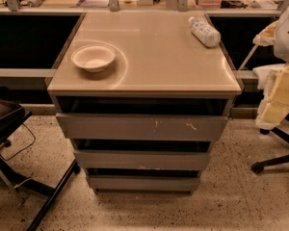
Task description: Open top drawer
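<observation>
The top drawer (142, 127) is the uppermost of three grey handleless fronts on the cabinet. Its flat panel has small pale scratch marks right of centre. A dark gap runs between its top edge and the beige cabinet top (149, 76); its interior does not show. My gripper (275, 110) hangs at the right edge of the view, pale and yellowish below the white arm. It is to the right of the cabinet, well above the drawer front, and apart from it.
A white bowl (93, 57) sits on the left of the cabinet top and a plastic bottle (204, 32) lies at its back right. Two similar drawer fronts (142, 160) are below. A chair base (274, 160) stands at right; dark chair legs (53, 196) at left.
</observation>
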Robot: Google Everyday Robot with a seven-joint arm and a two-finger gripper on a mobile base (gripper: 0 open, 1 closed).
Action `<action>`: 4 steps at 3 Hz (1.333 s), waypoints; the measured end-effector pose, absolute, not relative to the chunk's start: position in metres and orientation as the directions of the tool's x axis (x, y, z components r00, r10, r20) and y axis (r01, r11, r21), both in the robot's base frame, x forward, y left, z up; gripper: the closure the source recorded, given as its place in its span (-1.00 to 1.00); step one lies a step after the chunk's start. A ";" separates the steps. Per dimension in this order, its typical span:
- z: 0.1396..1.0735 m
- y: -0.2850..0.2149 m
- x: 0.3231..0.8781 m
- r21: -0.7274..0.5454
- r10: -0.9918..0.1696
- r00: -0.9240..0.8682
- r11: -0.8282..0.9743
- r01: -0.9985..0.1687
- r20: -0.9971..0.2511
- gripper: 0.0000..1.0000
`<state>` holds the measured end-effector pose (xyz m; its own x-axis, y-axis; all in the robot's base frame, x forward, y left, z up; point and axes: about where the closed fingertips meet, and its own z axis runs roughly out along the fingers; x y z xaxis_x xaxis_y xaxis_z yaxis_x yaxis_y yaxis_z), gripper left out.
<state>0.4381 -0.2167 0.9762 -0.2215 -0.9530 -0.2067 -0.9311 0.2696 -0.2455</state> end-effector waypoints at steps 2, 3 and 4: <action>0.953 -0.206 0.450 -0.249 -0.949 -0.193 0.255 -0.934 -0.249 -1.00; 0.883 -0.180 0.460 -0.187 -0.917 -0.187 0.265 -0.946 -0.353 -1.00; 0.792 -0.136 0.465 -0.060 -0.853 -0.222 0.283 -0.957 -0.472 -1.00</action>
<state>0.4649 -0.1358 0.7922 -0.2223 -0.8533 -0.4717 -0.9574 0.2826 -0.0600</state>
